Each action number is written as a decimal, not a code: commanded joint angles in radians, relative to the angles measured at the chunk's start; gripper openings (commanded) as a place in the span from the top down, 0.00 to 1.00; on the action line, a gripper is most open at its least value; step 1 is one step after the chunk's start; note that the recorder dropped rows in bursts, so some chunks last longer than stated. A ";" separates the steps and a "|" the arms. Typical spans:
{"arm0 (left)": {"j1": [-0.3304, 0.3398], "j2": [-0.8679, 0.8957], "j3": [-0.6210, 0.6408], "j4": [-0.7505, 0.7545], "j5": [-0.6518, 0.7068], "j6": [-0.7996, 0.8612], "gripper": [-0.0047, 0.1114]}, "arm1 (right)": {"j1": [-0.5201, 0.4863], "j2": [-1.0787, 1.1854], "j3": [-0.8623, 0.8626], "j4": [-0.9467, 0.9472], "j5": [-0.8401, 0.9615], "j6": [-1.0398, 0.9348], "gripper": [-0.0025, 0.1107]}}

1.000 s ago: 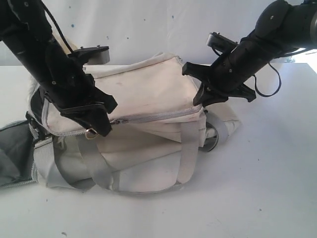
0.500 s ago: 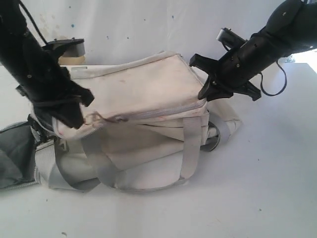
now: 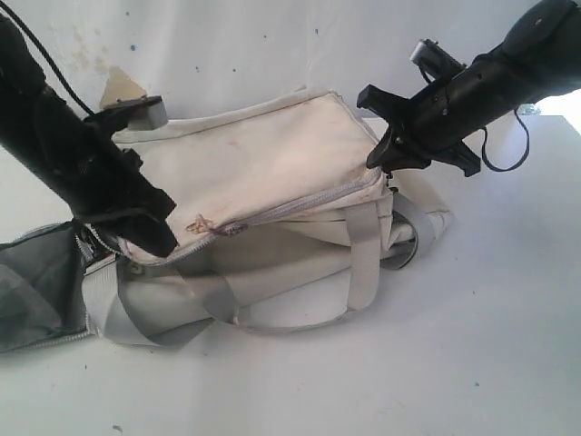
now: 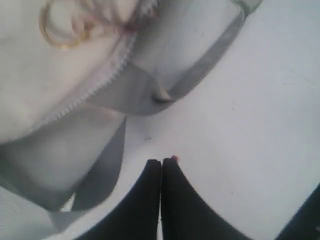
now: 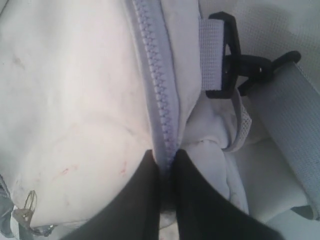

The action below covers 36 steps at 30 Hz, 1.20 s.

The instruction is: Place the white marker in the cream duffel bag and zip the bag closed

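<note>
The cream duffel bag (image 3: 263, 163) lies on its side on the white table, its grey zipper (image 3: 300, 204) running along the front edge to a pull with a gold ring (image 3: 198, 224). My right gripper (image 3: 383, 165) is shut on the zipper seam (image 5: 159, 90) at the bag's right end, which it holds raised. At the bag's left end my left gripper (image 3: 163, 243) is shut with nothing between its fingertips (image 4: 161, 161); in the left wrist view the gold ring (image 4: 62, 30) lies apart from it. The white marker is hidden.
Grey webbing straps (image 3: 363, 263) loop down the bag's front. A dark grey lined flap (image 3: 32, 300) spreads on the table at the lower left. A black clip hook (image 5: 235, 65) hangs by the bag's right end. A white wall stands behind.
The right gripper has risen and drawn the bag's right end up and to the right. The left arm has come off the bag top, and its tip now sits left of the zipper pull.
</note>
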 commanded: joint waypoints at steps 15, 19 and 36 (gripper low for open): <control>-0.052 0.004 0.050 -0.019 -0.283 0.853 0.55 | -0.008 -0.009 0.000 0.013 0.014 -0.041 0.98; -0.052 0.008 0.091 -0.021 -0.409 0.916 0.55 | -0.008 -0.009 0.000 0.013 0.018 -0.047 0.98; -0.052 0.110 0.093 -0.244 -0.431 1.293 0.57 | -0.008 -0.009 0.000 0.013 0.011 -0.075 0.98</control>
